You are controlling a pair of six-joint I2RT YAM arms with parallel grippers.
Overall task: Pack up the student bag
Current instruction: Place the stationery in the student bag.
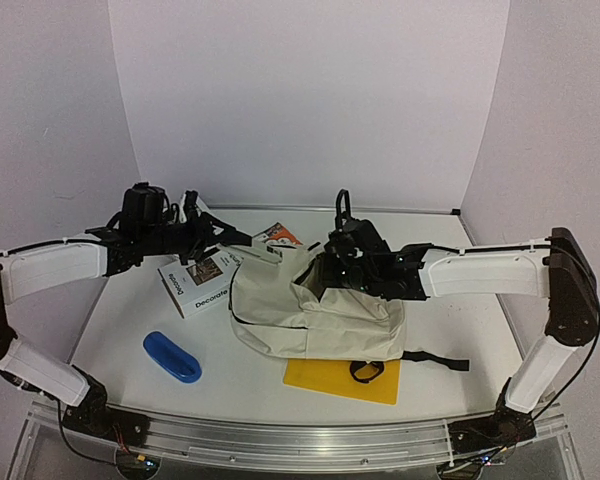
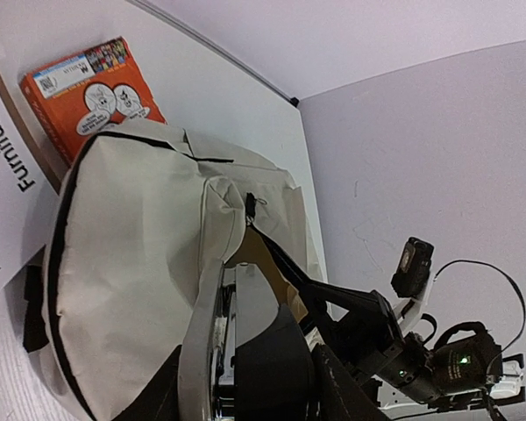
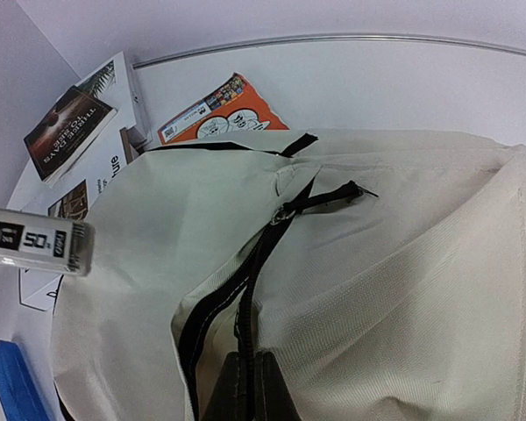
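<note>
The student bag (image 1: 310, 315), a cream soft fabric backpack with black zippers, lies in the middle of the white table (image 1: 110, 330). Its near edge rests on a flat yellow sheet (image 1: 320, 380), and its main zipper stands open at the top. The right gripper (image 1: 337, 268) has its jaws fully closed, and they pinch the black zipper edge of this opening. The left gripper (image 1: 225, 240) is just beside the bag, on its left. Its jaws are partly apart and hold a white oblong box with a black label (image 3: 35, 248), whose free end is near the bag's upper left edge. Behind the bag lies an orange booklet (image 2: 88, 92). A white book with a photo cover (image 1: 200, 282) and a blue oval case (image 1: 172, 356) lie to the left.
</note>
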